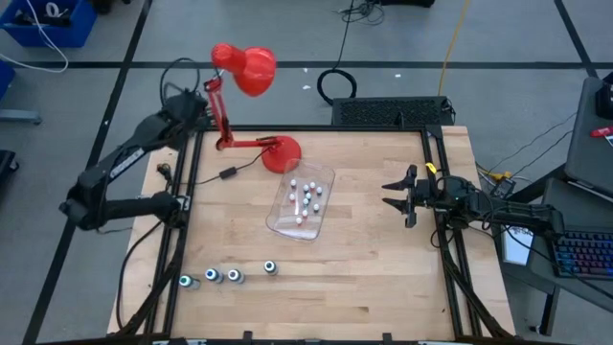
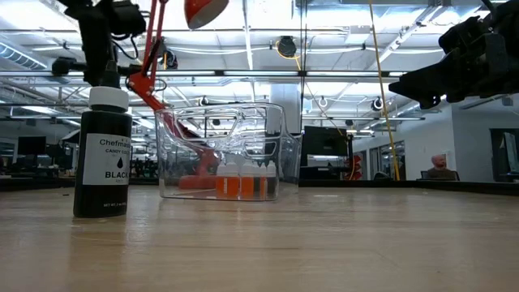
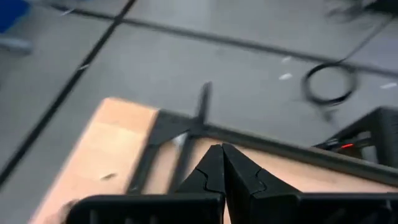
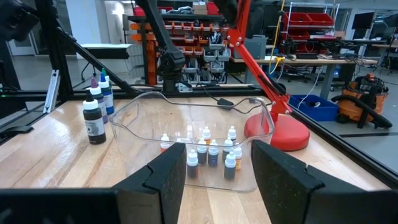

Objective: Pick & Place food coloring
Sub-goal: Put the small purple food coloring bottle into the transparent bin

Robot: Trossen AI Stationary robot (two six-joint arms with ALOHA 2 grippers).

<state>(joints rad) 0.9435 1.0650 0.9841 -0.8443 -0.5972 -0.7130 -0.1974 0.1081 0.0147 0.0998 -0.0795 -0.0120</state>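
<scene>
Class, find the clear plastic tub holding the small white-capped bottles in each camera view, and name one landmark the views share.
High view: clear plastic tub at table centre, below the lamp base.
Low view: tub at centre, on the table.
Left wrist view: not in it.
Right wrist view: tub at centre, beyond the right hand.
Shared landmark: the red desk lamp beside it.

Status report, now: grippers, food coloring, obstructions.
Right gripper open, empty, beside clear tub. Left gripper shut, moving near far corner. Small bottles in tub; four larger bottles outside. Nothing blocking.
</scene>
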